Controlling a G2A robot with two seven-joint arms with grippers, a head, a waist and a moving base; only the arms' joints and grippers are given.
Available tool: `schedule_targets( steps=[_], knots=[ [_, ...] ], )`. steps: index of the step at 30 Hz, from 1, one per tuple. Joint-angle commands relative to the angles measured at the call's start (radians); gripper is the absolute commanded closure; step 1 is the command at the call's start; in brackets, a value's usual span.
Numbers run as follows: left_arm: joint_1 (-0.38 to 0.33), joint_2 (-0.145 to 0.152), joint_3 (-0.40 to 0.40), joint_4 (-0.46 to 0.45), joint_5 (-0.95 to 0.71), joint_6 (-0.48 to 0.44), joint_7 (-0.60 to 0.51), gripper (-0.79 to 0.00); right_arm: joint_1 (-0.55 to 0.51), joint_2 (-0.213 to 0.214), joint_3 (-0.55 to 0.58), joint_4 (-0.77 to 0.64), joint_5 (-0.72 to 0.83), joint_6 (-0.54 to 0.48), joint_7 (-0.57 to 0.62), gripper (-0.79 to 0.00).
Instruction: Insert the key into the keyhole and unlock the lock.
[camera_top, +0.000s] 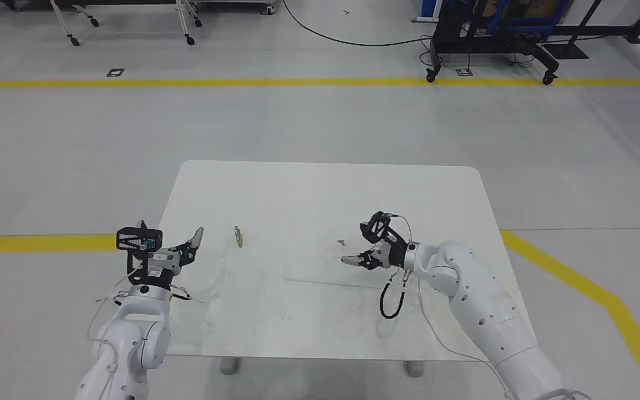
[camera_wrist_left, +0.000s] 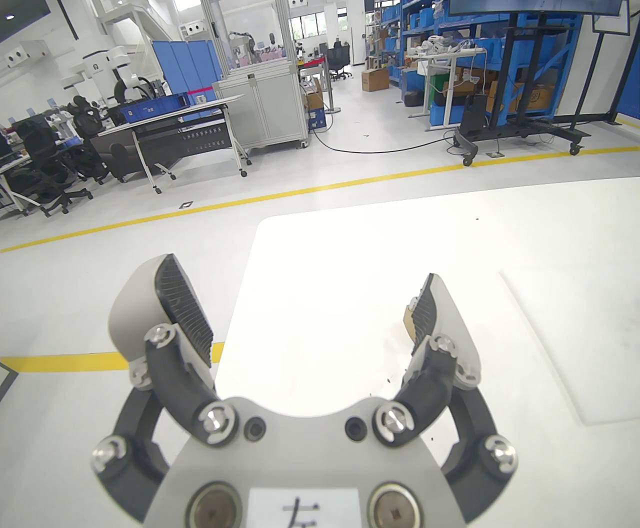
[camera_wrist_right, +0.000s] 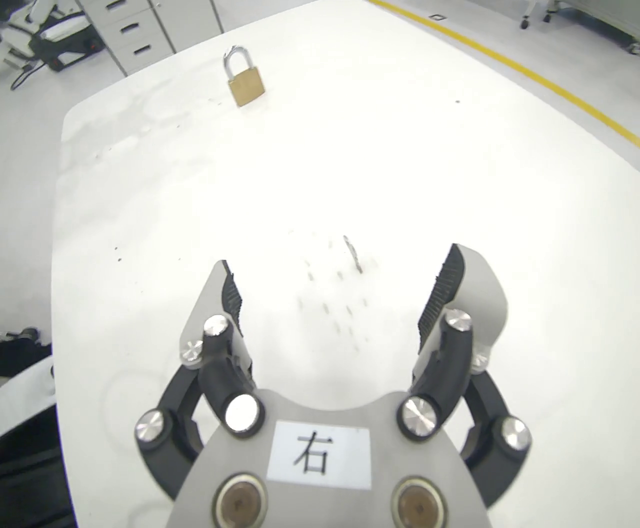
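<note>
Lying on the white bench (camera_top: 400, 190), the small key (camera_wrist_right: 354, 254) sits just ahead of the right jaws. It is in line with the gap between them and touches neither finger. Seen from above, the key (camera_top: 342, 241) is a pale fleck a little right of the bench's middle.

The right jaws are spread wide and held low over the bench. Their ribbed black pads (camera_wrist_right: 437, 290) face each other with nothing between them.

The brass padlock (camera_wrist_right: 245, 80) is well apart from the key, toward the left side of the bench. It seems to stand on its base with the silver shackle uppermost and its broad face turned toward the right jaws. From above, the padlock (camera_top: 239, 236) appears as a narrow sliver.

The left jaws hang at the bench's left edge, likewise spread wide, with their pads (camera_wrist_left: 182, 305) gripping nothing. One finger is over the floor and the other over the bench. The padlock is just beside the inner finger, and a brass sliver shows behind that finger in the left wrist view.

A thin pale sheet (camera_wrist_left: 550, 350) lies flat on the bench beyond the left jaws. A yellow line (camera_top: 300, 82) crosses the floor past the bench's far side.
</note>
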Motion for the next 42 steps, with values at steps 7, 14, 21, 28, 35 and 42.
schedule_targets(
  steps=[7, 14, 21, 28, 35, 42],
  knots=[
    [0.0, 0.0, 0.0, 0.0, 0.0, 0.0, 0.0, -0.785, 0.078, -0.019, -0.098, 0.066, -0.134, 0.06, 0.008, -0.483],
    [0.0, 0.0, 0.0, 0.0, 0.0, 0.0, 0.0, -0.785, 0.137, -0.039, -0.151, 0.135, -0.152, 0.104, -0.011, -0.409],
    [0.0, 0.0, 0.0, 0.0, 0.0, 0.0, 0.0, -0.785, 0.164, -0.05, -0.175, 0.156, -0.144, 0.117, -0.009, -0.289],
    [0.0, 0.0, 0.0, 0.0, 0.0, 0.0, 0.0, -0.785, 0.171, -0.051, -0.186, 0.16, -0.16, 0.112, 0.009, -0.062],
    [0.0, 0.0, 0.0, 0.0, 0.0, 0.0, 0.0, -0.785, 0.155, -0.04, -0.161, 0.125, -0.151, 0.096, -0.007, 0.0],
    [0.0, 0.0, 0.0, 0.0, 0.0, 0.0, 0.0, -0.785, 0.091, -0.009, -0.079, 0.018, -0.142, 0.059, -0.064, 0.0]
  ],
)
